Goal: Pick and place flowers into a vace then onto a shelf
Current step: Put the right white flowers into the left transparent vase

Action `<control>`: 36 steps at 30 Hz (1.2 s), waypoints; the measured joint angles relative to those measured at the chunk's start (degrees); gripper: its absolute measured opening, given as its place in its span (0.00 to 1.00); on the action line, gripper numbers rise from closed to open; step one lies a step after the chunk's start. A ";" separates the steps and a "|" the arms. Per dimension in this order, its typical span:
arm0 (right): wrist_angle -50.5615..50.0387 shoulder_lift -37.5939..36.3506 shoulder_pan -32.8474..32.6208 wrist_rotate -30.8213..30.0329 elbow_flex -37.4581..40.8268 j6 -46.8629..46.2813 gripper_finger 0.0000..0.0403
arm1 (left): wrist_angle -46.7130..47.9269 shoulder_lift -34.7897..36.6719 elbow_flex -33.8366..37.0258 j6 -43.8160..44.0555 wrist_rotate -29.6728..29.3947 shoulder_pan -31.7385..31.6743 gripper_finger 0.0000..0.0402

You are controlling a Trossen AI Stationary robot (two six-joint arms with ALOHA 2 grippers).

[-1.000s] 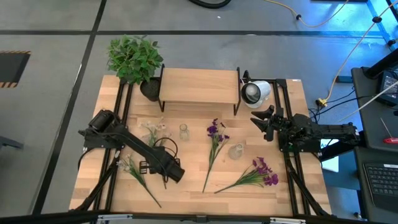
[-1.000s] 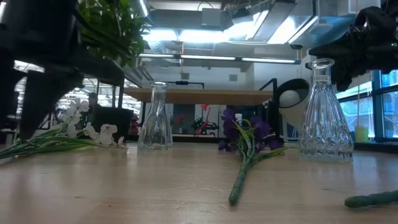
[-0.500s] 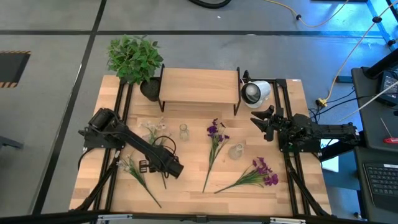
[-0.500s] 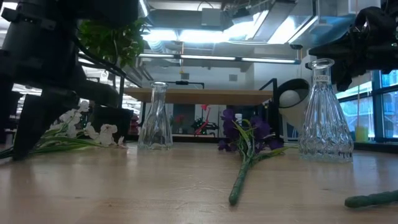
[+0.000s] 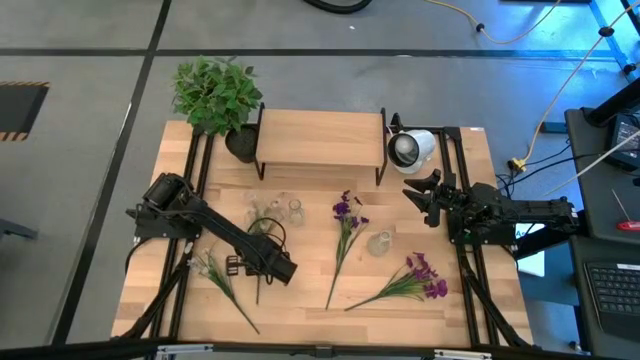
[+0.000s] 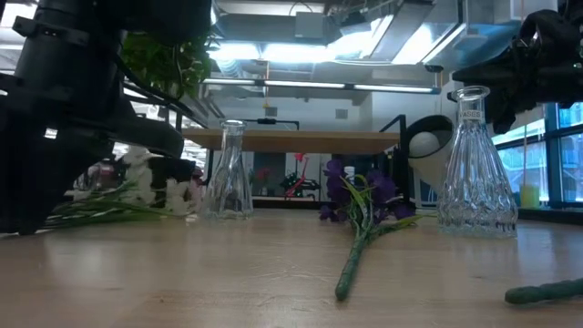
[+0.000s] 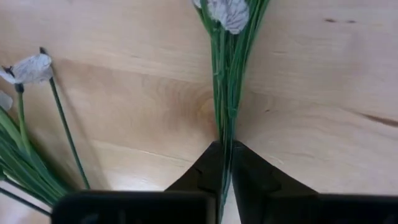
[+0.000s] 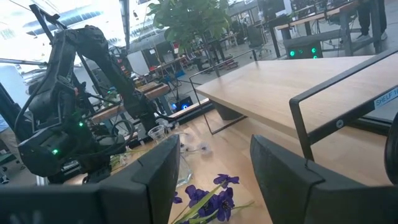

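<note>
The left gripper [image 7: 224, 163] was clenched on the thin green stems of the white-blossomed flowers [image 5: 262, 222], low over bare table [image 5: 300, 300] with open plank around it. Since a second earlier the bunch had swung toward the small glass vase [image 5: 295, 209]. The right gripper [image 5: 422, 196] hung spread and idle beside the shelf [image 5: 320, 139], which had a pale wooden top on black legs
</note>
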State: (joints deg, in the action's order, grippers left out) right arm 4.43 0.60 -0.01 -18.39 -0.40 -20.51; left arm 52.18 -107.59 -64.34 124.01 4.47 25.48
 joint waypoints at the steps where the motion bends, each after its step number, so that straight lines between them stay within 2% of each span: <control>1: 0.00 0.00 -0.01 0.00 0.00 0.00 0.49 | 0.00 -0.02 0.00 -0.75 -0.02 0.04 0.04; 6: 0.00 0.00 0.00 0.00 0.00 0.00 0.49 | 0.66 -0.08 -0.85 -4.65 0.49 0.41 0.02; 12: 0.00 0.02 0.00 0.02 0.00 0.00 0.49 | 8.08 2.06 -5.14 -4.80 -0.90 2.27 0.02; 18: 0.00 0.02 0.00 0.00 0.00 0.17 0.49 | 19.78 6.24 -10.14 -1.18 -2.17 4.45 0.01; 24: -0.02 0.02 -0.02 0.00 0.00 0.22 0.49 | 31.56 10.29 -15.30 0.30 -7.86 5.78 0.01; 27: -0.02 0.03 -0.01 0.01 0.00 0.22 0.49 | 32.60 12.41 -17.29 -1.02 -15.79 6.07 0.01; 30: -0.02 0.02 -0.02 0.00 0.00 0.22 0.49 | 32.22 14.63 -19.81 -3.41 -27.45 6.81 0.01; 33: -0.01 0.02 -0.01 0.01 0.00 0.11 0.49 | 29.78 16.86 -21.83 -8.67 -41.62 7.91 0.01; 36: 0.00 0.02 0.00 0.00 0.00 0.04 0.49 | 25.93 18.69 -22.69 -19.56 -58.84 8.55 0.01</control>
State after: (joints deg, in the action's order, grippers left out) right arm 4.43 0.62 -0.01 -18.39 -0.40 -20.47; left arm 78.12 -88.90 -87.02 104.46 -54.37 34.03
